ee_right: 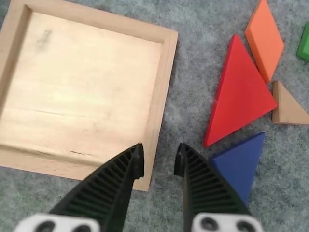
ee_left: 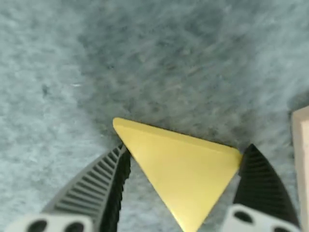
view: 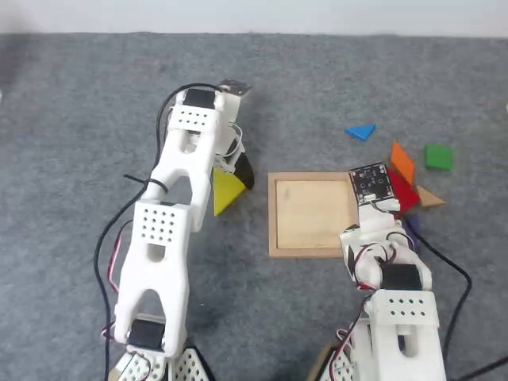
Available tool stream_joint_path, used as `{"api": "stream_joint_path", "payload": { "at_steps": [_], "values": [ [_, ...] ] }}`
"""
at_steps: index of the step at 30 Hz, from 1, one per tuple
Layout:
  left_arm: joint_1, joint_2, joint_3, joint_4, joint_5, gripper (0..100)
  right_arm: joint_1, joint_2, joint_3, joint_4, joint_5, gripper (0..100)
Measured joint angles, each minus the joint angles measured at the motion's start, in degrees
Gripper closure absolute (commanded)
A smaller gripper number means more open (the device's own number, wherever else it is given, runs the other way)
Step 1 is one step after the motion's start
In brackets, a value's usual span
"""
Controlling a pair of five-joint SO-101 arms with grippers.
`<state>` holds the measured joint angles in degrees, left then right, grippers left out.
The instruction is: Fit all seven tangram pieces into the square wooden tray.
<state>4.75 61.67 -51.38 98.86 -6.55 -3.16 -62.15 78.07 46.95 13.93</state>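
1. My left claw (ee_left: 186, 154) is open around the yellow triangle (ee_left: 183, 179), one finger on each side, over the grey carpet (ee_left: 145, 58) just left of the tray (view: 274, 214).
2. My right claw (ee_right: 159, 157) is spread only a little, holding nothing, above the tray's rim at a corner.
3. The red triangle (ee_right: 239, 92), dark blue triangle (ee_right: 239, 164), orange piece (ee_right: 264, 38) and tan triangle (ee_right: 287, 108) lie on the carpet right of the tray.
4. The green piece (view: 437, 156) and light blue triangle (view: 361, 132) lie farther off.
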Motion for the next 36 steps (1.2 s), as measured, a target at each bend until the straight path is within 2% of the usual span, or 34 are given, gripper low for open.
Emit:
{"api": "stream_joint_path", "payload": {
  "at_steps": [11, 36],
  "values": [
    [-0.97, 0.09, -0.09, -0.09, 7.82, 66, 0.00, 0.00, 0.00, 0.00, 0.00, 87.2],
    [-1.23, -0.70, 2.64, -0.18, 12.13, 66, 0.00, 0.00, 0.00, 0.00, 0.00, 87.2]
  ]
}}
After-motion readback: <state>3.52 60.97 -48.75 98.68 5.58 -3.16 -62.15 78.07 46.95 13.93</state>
